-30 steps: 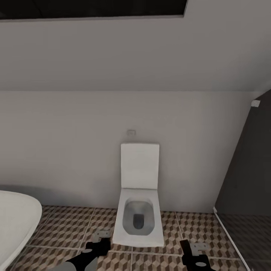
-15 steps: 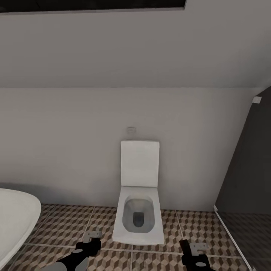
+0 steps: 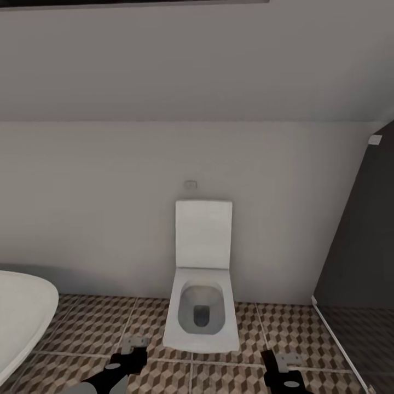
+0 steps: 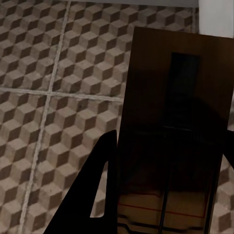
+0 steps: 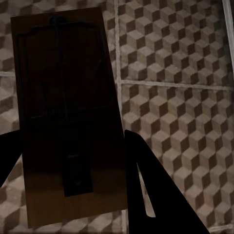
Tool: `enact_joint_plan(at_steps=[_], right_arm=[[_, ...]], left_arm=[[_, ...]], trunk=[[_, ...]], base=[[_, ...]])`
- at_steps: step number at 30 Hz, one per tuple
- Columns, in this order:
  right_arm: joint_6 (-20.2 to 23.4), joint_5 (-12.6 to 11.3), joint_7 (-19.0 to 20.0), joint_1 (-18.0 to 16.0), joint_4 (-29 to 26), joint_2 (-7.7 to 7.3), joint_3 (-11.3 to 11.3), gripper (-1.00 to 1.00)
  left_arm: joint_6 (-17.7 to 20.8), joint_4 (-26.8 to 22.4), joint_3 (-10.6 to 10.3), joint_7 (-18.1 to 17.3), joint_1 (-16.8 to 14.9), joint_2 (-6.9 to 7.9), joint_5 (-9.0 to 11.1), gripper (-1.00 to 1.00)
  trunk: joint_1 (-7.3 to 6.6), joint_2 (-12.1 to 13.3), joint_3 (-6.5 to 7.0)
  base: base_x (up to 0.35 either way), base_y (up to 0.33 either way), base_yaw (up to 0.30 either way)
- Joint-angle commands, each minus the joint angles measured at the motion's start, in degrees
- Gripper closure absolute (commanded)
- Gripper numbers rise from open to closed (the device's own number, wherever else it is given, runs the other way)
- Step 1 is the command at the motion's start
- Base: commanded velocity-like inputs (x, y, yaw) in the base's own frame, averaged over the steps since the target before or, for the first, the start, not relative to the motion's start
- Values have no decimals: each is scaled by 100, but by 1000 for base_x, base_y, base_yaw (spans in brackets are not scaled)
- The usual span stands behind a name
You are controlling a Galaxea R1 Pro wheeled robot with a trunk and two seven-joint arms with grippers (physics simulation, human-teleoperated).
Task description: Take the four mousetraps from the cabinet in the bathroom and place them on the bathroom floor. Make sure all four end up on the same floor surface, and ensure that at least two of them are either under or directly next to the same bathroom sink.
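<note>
Both grippers hold a mousetrap over the cube-patterned bathroom floor point(image 3: 93, 328). In the left wrist view a dark tan mousetrap point(image 4: 175, 131) with wire spring and red line sits between the black fingers point(image 4: 92, 204) of my left gripper point(image 4: 170, 144). The right wrist view has a second mousetrap point(image 5: 68, 117) clamped in my right gripper point(image 5: 68, 139). In the head view my left gripper point(image 3: 131, 354) and right gripper point(image 3: 284, 368) hang low over the tiles in front of the toilet. The cabinet is out of view.
A white toilet point(image 3: 201, 306) with its lid up stands against the grey wall straight ahead. A white rounded sink point(image 3: 22, 317) curves in at the left. A dark glass panel point(image 3: 361, 262) with a white floor rail closes the right side.
The whole view has slid slightly, so the camera moved. My left gripper has shifted a little to the left within the view. Both traps stay held.
</note>
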Motion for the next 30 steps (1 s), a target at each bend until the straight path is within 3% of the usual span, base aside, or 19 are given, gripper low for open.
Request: enact_joint_plan(at_steps=[1, 30], right_arm=[[-18, 43, -26, -7, 18, -2, -20, 100], [-70, -17, -22, -7, 18, -5, -20, 100]], left_arm=[[-19, 7, 47, 52, -2, -2, -80, 100], [-10, 7, 47, 98, 6, -21, -86, 100]], trunk=[[22, -45, -24], [659, -1208, -545]], base=[[0, 0, 0], [0, 0, 0]])
